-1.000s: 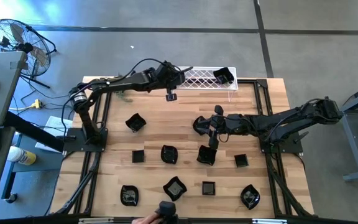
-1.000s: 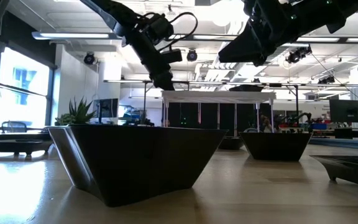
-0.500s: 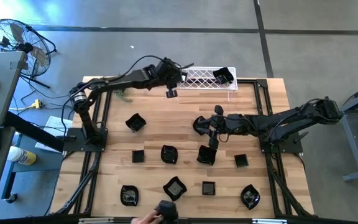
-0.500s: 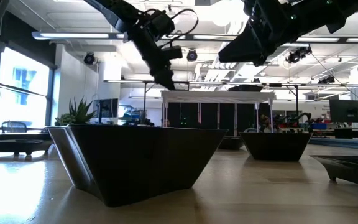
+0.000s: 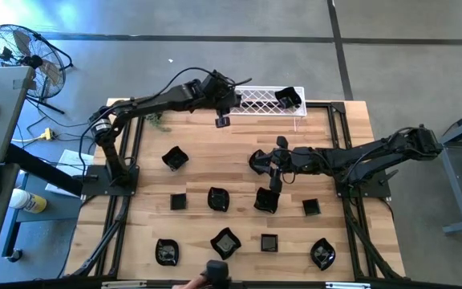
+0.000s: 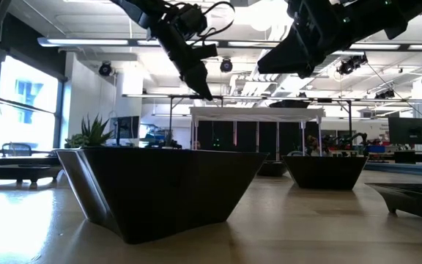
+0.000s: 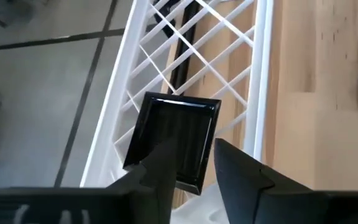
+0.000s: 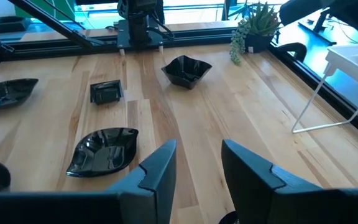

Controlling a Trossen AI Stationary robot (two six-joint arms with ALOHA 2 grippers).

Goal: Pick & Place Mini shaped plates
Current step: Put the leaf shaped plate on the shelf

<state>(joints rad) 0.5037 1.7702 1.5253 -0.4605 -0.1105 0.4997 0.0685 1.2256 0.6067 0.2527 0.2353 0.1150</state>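
Several glossy black mini shaped plates lie on the wooden table [image 5: 215, 172], among them a wavy one [image 5: 175, 157] and a square one [image 5: 178, 201]. My left gripper [image 5: 233, 99] hovers open over the left end of the white wire rack [image 5: 267, 103]. In its wrist view a square plate [image 7: 173, 140] lies flat on the lattice just beyond the fingertips. Another plate [image 5: 289, 98] sits on the rack's right end. My right gripper [image 5: 269, 160] waits open above the table's middle, with a plate [image 5: 257, 161] right beside it.
A small green plant [image 5: 157, 120] stands at the table's far left, near the left arm. A person's hand [image 5: 187, 283] shows at the near edge. In the low view a dark plate [image 6: 160, 191] fills the foreground. Bare wood lies between rack and plates.
My left gripper has risen a little above the rack's left end and tipped slightly. The square plate stays on the lattice.
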